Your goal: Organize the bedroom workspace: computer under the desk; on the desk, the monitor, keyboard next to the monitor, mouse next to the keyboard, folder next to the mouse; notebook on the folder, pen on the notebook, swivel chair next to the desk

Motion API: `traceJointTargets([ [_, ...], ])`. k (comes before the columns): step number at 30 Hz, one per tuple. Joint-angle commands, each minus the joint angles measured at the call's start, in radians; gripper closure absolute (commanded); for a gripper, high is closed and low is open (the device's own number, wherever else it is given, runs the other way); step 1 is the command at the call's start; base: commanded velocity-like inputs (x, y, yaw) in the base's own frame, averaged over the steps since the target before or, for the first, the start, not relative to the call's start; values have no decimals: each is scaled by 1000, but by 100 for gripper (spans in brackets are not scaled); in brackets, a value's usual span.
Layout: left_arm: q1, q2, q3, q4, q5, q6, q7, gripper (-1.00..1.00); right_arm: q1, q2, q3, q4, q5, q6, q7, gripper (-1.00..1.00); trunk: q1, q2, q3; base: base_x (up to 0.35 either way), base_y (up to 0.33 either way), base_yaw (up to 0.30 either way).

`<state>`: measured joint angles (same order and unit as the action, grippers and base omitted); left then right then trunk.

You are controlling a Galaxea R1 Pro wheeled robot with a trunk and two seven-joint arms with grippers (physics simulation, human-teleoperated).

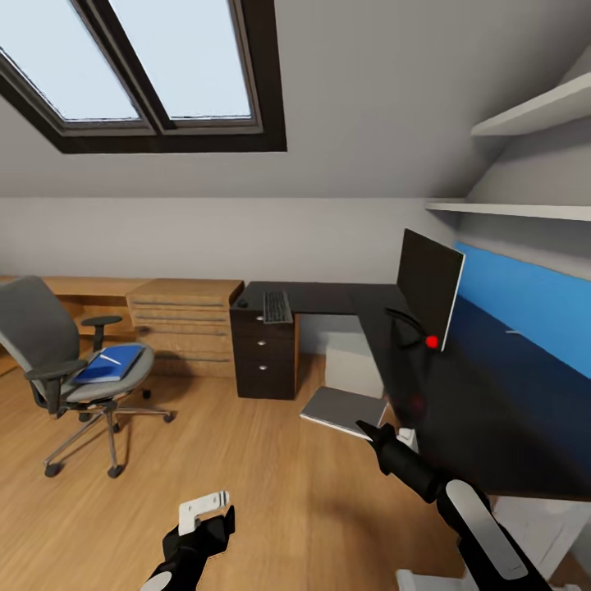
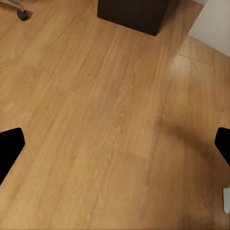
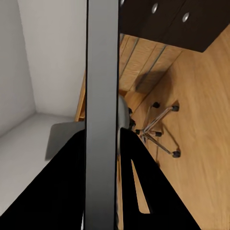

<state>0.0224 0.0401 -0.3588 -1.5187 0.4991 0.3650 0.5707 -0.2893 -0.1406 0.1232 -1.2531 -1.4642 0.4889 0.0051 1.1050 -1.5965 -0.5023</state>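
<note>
**Workspace with both arms low over the floor**

The folder lay flat on the seat of the swivel chair, well apart from the left gripper and at about 11 o'clock from it in the head view. The folder's long axis ran roughly from 2 to 8 o'clock. The left fingers stood wide apart over bare wooden floor, holding nothing.

The right gripper met the near edge of a flat grey panel beside the bench. In the right wrist view its fingers sat closed on either side of that panel, seen edge-on. What the panel was could not be told.

The monitor stood upright on the bench at 1 o'clock from the right fingers. The keyboard lay on the bench's far wing, its long axis running from 12 to 6 o'clock.
</note>
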Motion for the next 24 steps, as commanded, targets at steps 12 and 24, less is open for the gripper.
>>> traceJointTargets([
  [12, 0, 1, -2, -1, 7, 2, 8, -100, -1, 0, 1, -2, -2, -2, 12, 100, 0, 0, -1, 248, 263, 0],
  [24, -1, 0, -2, 6, 9, 6, 7, -100, -1, 1, 0, 2, 1, -33, 44, 100, 0, 0, -1, 253, 192, 0],
])
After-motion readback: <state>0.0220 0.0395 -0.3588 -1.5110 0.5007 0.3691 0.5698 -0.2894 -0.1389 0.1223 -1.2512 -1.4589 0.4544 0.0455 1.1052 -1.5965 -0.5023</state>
